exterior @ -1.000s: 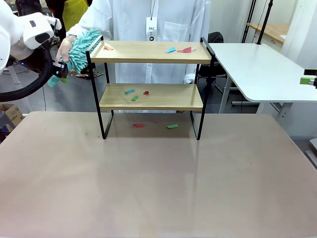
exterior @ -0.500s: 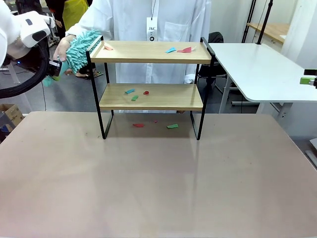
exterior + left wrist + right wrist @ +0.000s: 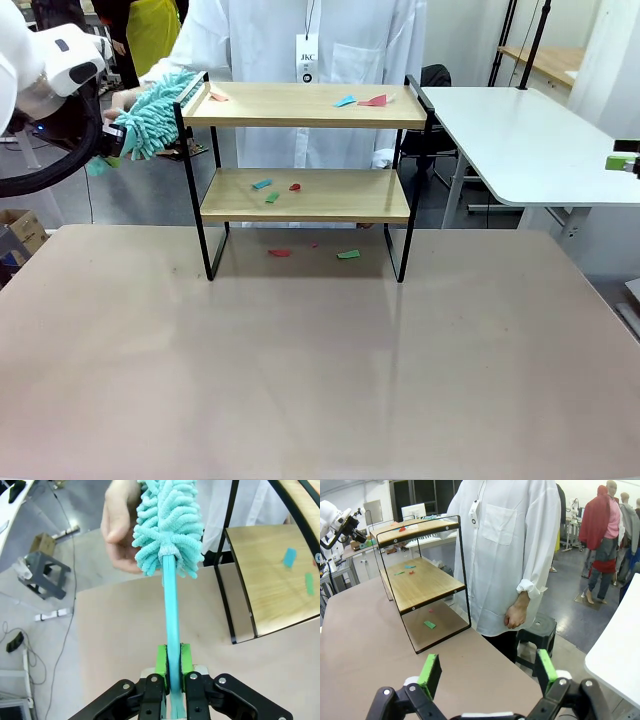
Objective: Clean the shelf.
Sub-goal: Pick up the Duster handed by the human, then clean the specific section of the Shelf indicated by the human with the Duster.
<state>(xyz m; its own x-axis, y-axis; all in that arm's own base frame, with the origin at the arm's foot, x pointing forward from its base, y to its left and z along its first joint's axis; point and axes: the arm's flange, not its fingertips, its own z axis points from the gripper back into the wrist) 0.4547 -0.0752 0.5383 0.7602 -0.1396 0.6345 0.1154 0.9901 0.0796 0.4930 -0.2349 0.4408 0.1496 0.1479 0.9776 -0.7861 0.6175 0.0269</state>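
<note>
The shelf (image 3: 300, 105) stands at the table's far middle, with paper scraps on its top board, its lower board (image 3: 305, 196) and the table beneath it. My left gripper (image 3: 108, 141) hovers left of the shelf's top corner, shut on the teal handle (image 3: 171, 610) of a fluffy teal duster (image 3: 152, 108). The duster head (image 3: 167, 525) is just left of the shelf's left rail. A person's hand (image 3: 117, 535) is right behind the head. My right gripper (image 3: 487, 672) stands open and holds nothing, far to the right of the shelf (image 3: 420, 580).
A person in a white coat (image 3: 300, 40) stands behind the shelf. A second white table (image 3: 520, 130) sits at the right. The near part of the brown table (image 3: 320, 370) is bare. A stool (image 3: 537, 630) stands on the floor past the table edge.
The left gripper has drifted a little left and the duster head has tipped slightly lower, still slanted beside the top rail. The right gripper has not moved.
</note>
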